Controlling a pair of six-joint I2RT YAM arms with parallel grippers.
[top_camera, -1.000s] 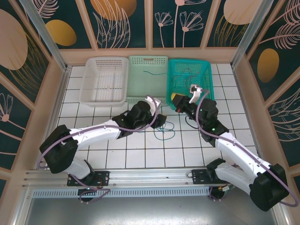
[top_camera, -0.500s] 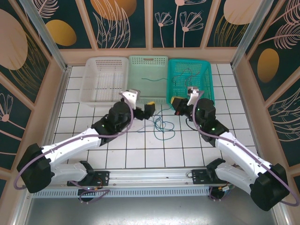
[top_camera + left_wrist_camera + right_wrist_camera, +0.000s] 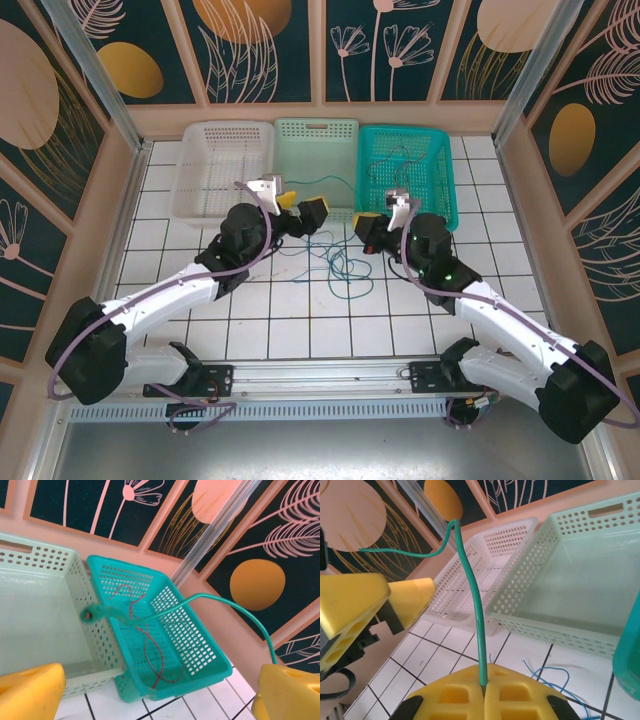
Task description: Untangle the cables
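Right wrist view: right gripper (image 3: 484, 674) clamped shut on the green cable (image 3: 471, 600), held low on the strand. Strand rising out of the pad seam, then bending over toward the white basket (image 3: 495, 540) left of the mint basket (image 3: 525, 580).

Left wrist view: left gripper (image 3: 160, 692) spread wide, gripping nothing. Same green strand arching across between its pads, free end hovering over the mint basket's right wall. Contact with the nearer pad (image 3: 287, 695): cannot tell.

Top external view: other cables (image 3: 340, 265) in a loose tangle on the tiles just in front of the mint basket, blue among them. Red wire (image 3: 131, 600) in the teal basket (image 3: 130, 569) right of the mint basket.

Handling, by judgement: featherlight, very thin, limp over length yet springy enough to keep an arch. Likely to slip through flat pads and to snag in basket perforations; unlikely to break. Best taken near an end or on a free stretch, clear of crossings, not at the knot itself. Needs a slow, steady pull-apart.

Room: open tiles in front of the mint basket, but both grippers close together there, so some risk of collision. Basket rims directly behind; cage walls farther out on both sides.
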